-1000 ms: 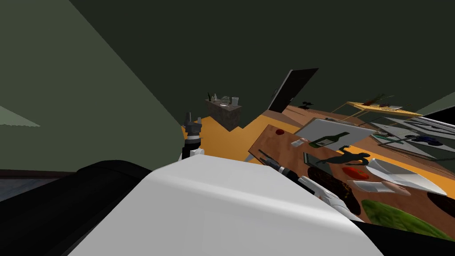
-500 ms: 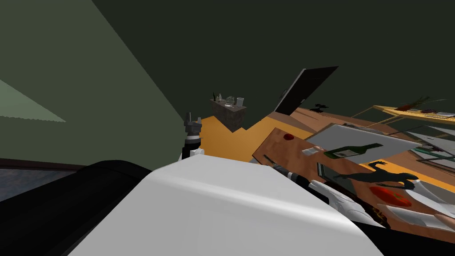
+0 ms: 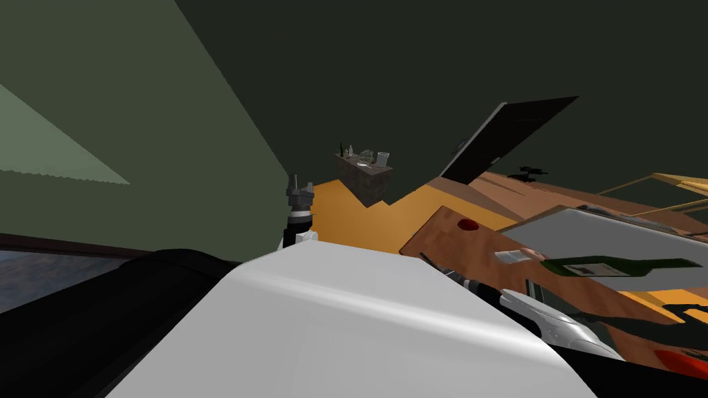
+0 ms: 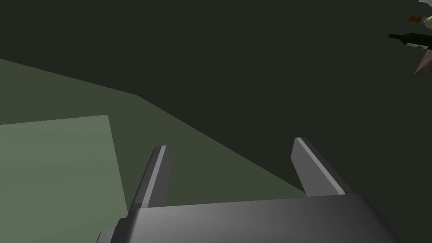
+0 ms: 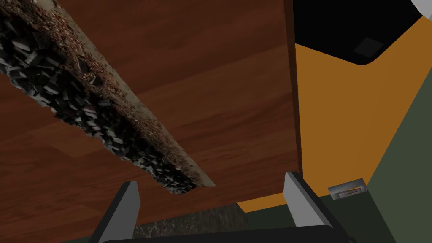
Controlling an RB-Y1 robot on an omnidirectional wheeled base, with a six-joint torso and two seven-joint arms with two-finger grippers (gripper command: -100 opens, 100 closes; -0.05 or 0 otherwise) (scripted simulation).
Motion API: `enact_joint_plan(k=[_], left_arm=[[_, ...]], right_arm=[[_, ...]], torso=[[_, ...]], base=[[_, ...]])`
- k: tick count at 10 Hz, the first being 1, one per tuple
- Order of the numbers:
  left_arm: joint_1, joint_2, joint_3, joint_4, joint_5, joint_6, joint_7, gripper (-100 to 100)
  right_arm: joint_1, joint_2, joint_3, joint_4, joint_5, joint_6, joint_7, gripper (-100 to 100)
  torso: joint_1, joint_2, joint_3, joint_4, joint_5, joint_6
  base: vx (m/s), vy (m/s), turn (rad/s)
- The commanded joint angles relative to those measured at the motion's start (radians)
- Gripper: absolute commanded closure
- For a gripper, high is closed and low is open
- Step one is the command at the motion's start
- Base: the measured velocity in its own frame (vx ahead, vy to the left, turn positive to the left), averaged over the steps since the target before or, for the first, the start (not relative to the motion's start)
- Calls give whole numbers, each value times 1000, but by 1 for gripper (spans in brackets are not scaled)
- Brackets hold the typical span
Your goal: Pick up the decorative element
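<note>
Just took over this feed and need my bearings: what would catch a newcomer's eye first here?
The green bottle standing upright on the brown wooden table, at my right, stands out most. Just ahead of the open right hand, a long rough strip, dark and gravelly, runs slantwise across brown wood. The left hand, also open, is held up at my left front.

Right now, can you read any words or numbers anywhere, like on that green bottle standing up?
No words or numbers can be read.
Label on the green bottle: too blurred to read.
Marks on the small grey plate on the green wall: too small to read.
</note>
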Motion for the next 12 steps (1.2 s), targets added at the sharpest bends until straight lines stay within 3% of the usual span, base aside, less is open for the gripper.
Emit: enact_joint_plan(k=[1, 2, 5, 9, 10, 11, 12], left_arm=[[0, 0, 0, 0, 0, 0, 0, 0], [0, 0, 0, 0, 0, 0, 0, 0], [0, 0, 0, 0, 0, 0, 0, 0], [0, 0, 0, 0, 0, 0, 0, 0], [0, 0, 0, 0, 0, 0, 0, 0], [0, 0, 0, 0, 0, 0, 0, 0], [0, 0, 0, 0, 0, 0, 0, 0]], right_arm=[[1, -17, 35, 29, 34, 15, 8, -100], [1, -17, 35, 29, 34, 15, 8, -100], [-4, -46, 124, 87, 113, 46, 17, -100], [-2, -56, 213, 129, 189, 77, 25, -100], [-17, -44, 203, 144, 182, 64, 23, -100], [-18, -43, 206, 145, 185, 66, 23, 0], [-16, -11, 206, 161, 188, 82, 28, -100]], torso=[[0, 0, 0, 0, 0, 0], [0, 0, 0, 0, 0, 0], [1, -1, 0, 0, 0, -1], [1, 0, 0, 0, 0, 0], [1, 1, 0, 0, 0, 0], [1, 2, 1, 0, 0, 1], [1, 3, 2, 1, 0, 1]], base=[[39, 9, 169], [37, 5, 88], [59, 12, 204], [51, 9, 126], [16, 4, 18], [0, 0, 0], [6, -29, 68]])
